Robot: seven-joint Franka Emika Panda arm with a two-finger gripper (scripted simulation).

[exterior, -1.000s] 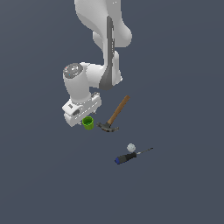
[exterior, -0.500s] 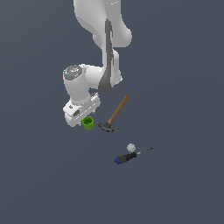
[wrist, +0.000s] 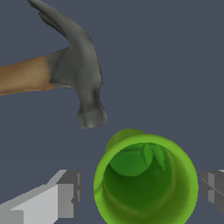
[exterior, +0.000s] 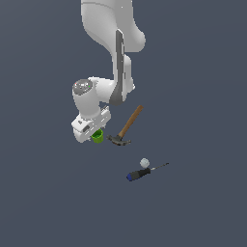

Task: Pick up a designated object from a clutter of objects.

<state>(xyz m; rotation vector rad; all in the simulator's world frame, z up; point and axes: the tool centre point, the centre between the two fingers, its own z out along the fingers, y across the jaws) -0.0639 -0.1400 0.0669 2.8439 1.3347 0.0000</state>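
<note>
In the exterior view, going from its left to its right, the white arm's gripper [exterior: 92, 131] comes first, hanging low over the grey floor directly above the small bright green cylindrical cup [exterior: 97, 137]. Just beside the cup lies the wooden-handled hammer with a dark metal head [exterior: 126, 127], and further on, well apart from the cup, sit the small white ball [exterior: 144, 162] and the black-and-blue-handled screwdriver [exterior: 144, 171], the ball just beside the screwdriver.

The wrist view shows the cup [wrist: 145, 180] upright, its open mouth facing the camera, standing between the two grey fingertips [wrist: 65, 193]. The jaws are spread: a clear gap of floor shows on each side between finger and cup wall, so nothing is gripped yet. The hammer head [wrist: 81, 72] lies near the cup's rim but apart from it.

As a judgement, the lining-up over the right object looks done, but the approach is still under way. What is left is the rest of the lowering, the closing of the fingers on the cup wall and the lift clear of the clutter.
</note>
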